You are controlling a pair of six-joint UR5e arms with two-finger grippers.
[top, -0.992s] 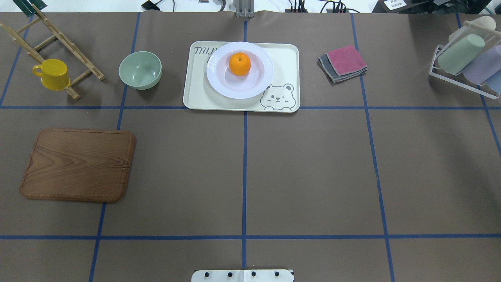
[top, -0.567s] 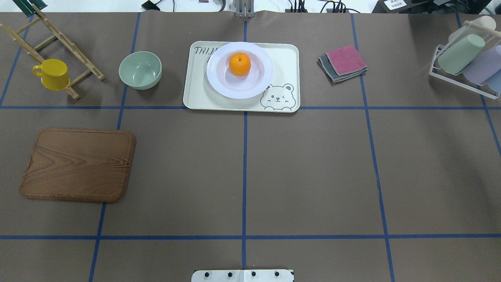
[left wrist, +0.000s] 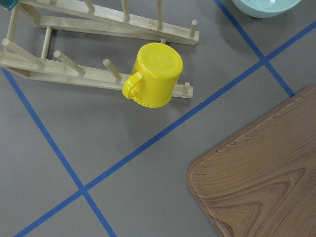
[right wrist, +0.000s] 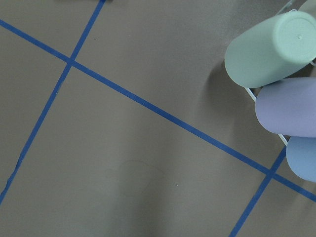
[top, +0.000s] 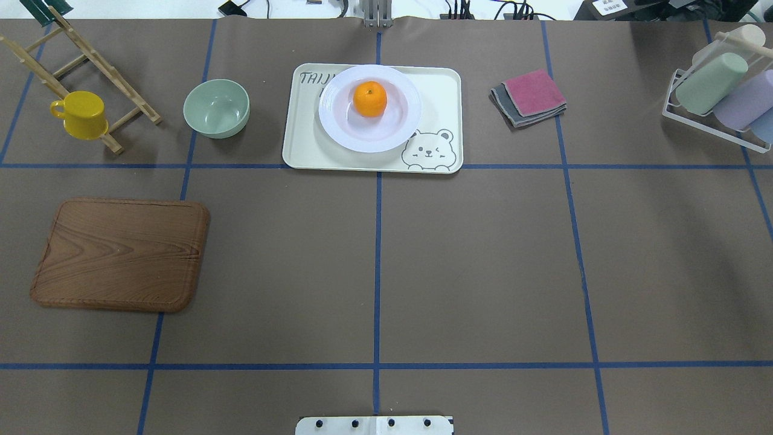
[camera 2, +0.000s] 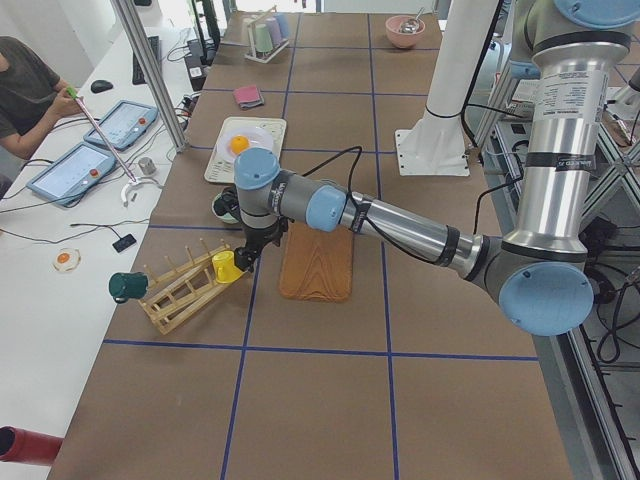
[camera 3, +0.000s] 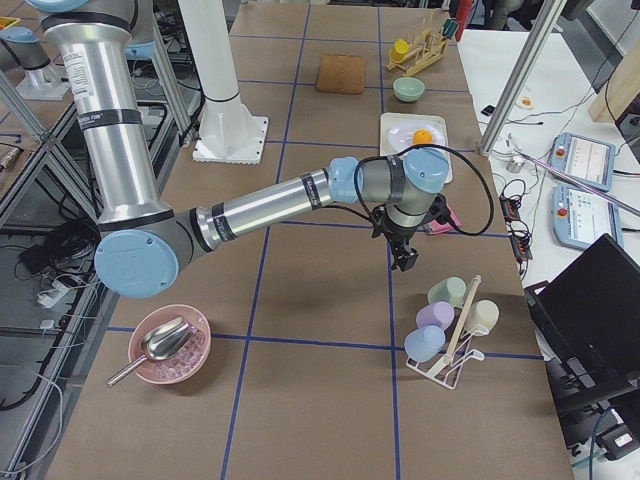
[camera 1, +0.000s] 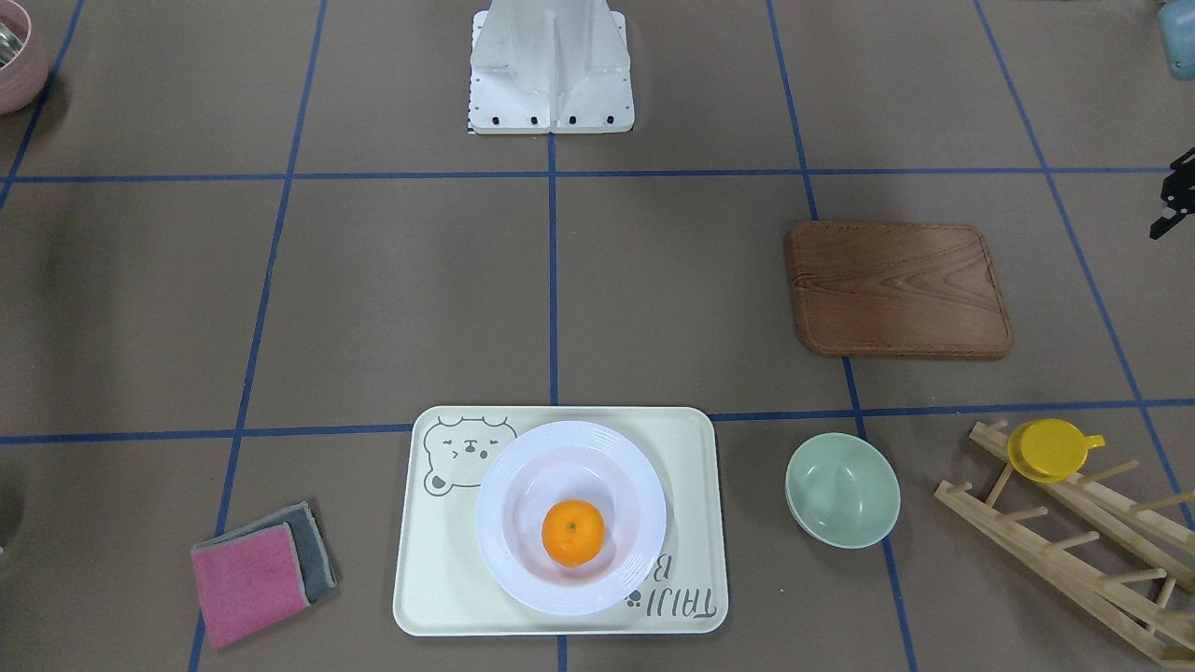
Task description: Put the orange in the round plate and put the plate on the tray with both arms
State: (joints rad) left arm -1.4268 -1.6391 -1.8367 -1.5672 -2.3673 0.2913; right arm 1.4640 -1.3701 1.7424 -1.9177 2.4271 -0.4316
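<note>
Grippers hang at opposite ends of the table, both well apart from the tray. The left gripper (camera 2: pixel 244 260) is near a yellow mug (left wrist: pixel 153 74) that hangs on a wooden peg rack (left wrist: pixel 74 74). The right gripper (camera 3: pixel 405 260) is near a white wire stand (top: pixel 694 121). Both grippers are open and hold nothing, but no view shows the fingers clearly enough, so I cannot tell how far open either one is.

Between the left gripper and the tray is one pale green bowl (top: pixel 216 109).

The tray (top: pixel 302 145) lies at the far middle of the table. On it stands the round plate (top: pixel 338 130), and the orange (top: pixel 369 99) sits in the plate's sunken centre.

The tray's lettering (camera 1: pixel 681 605) reads "TAIJI". Below that word a "B" shows beside the plate's rim, and the plate covers the rest. A bear face (top: pixel 427 151) is drawn in one corner.

By count there is one orange, one plate, one tray, two bowls, one board and one mug. Two folded cloths (top: pixel 531 96) lie stacked, pink over grey. Four cups (camera 3: pixel 445 292) rest on the wire stand, coloured green, lilac, blue and cream.
</note>
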